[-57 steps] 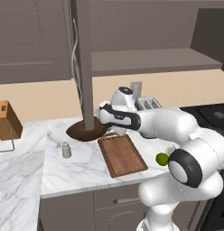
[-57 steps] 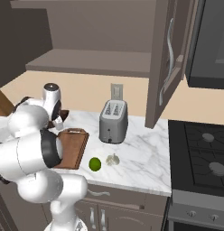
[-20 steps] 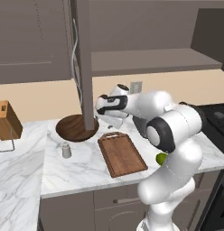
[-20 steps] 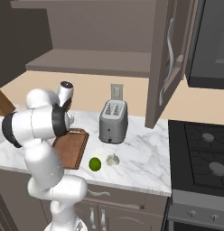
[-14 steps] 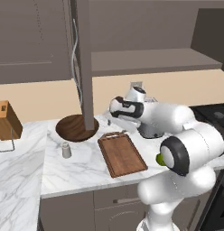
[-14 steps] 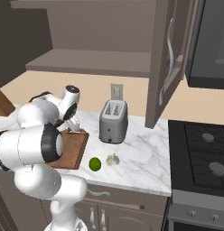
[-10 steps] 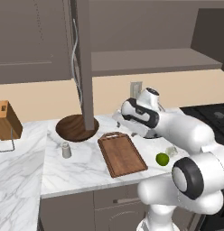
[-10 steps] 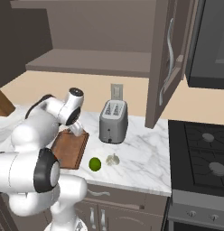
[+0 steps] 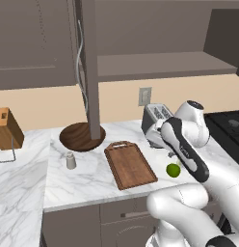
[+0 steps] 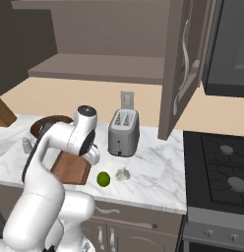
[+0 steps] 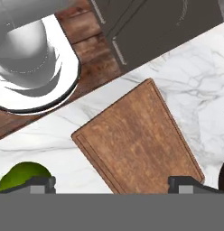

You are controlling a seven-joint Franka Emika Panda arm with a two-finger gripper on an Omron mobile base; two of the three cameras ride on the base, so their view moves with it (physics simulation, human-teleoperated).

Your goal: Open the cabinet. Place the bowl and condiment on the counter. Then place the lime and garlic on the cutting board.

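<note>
Hand view: jaws wide apart, holding nothing, above the bare cutting board (image 11: 136, 144), lime (image 11: 21, 177) beside it.

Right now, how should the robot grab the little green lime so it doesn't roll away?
Come straight down from above and pinch the lime across its middle, its widest part. It is a small round ball lying loose on the marble counter, with the garlic close beside it, so keep the fingers off that side. The end effector's jaws stand wide open, roomy enough.
</note>
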